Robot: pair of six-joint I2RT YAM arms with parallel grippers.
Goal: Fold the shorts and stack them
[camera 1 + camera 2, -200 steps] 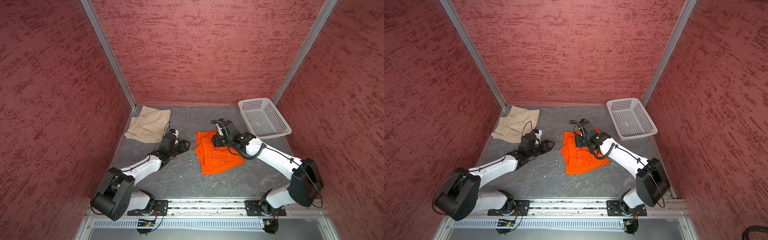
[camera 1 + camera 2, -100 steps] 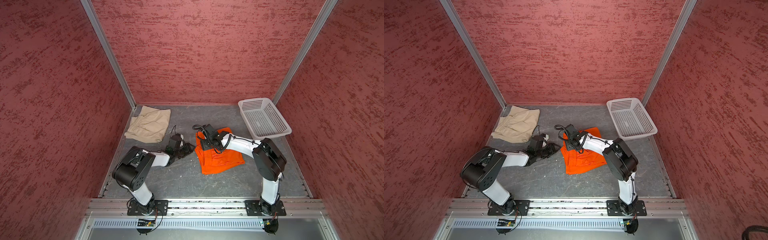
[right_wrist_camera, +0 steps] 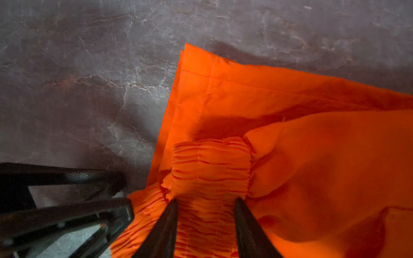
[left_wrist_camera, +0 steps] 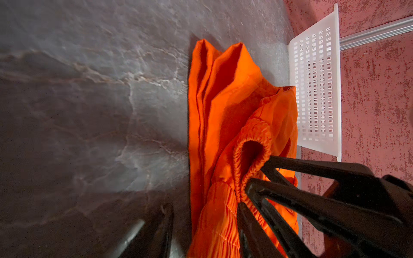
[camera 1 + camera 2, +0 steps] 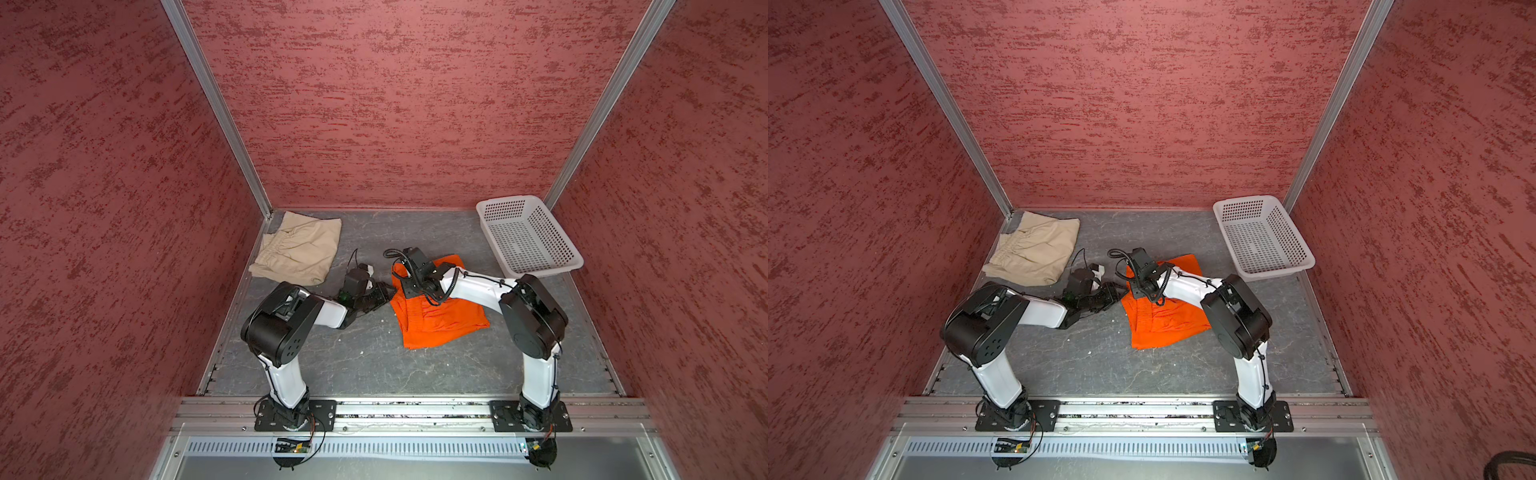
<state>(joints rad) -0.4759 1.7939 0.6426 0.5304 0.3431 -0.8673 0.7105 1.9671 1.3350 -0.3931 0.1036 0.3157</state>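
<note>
While the orange shorts [image 5: 440, 320] lie rumpled on the desk [image 5: 374, 365], just right of centre, both arms meet at their left edge, the waistband. Right gripper [image 3: 205, 201]: jaws part open, astride a bunch of gathered elastic. Left gripper [image 4: 204, 205]: jaws half-wide, straddling the same band, a strip of desk showing beside one finger; no hold yet, by my reading. Risks:
- The two sets of jaws sit just beside each other, so closing or lifting could knock them together.
- The left may catch one layer only, skewing the fold.
- The bunched elastic may slip free.

Beige shorts [image 5: 297, 249] lie far left, well apart; basket [image 5: 544, 270] far right
</note>
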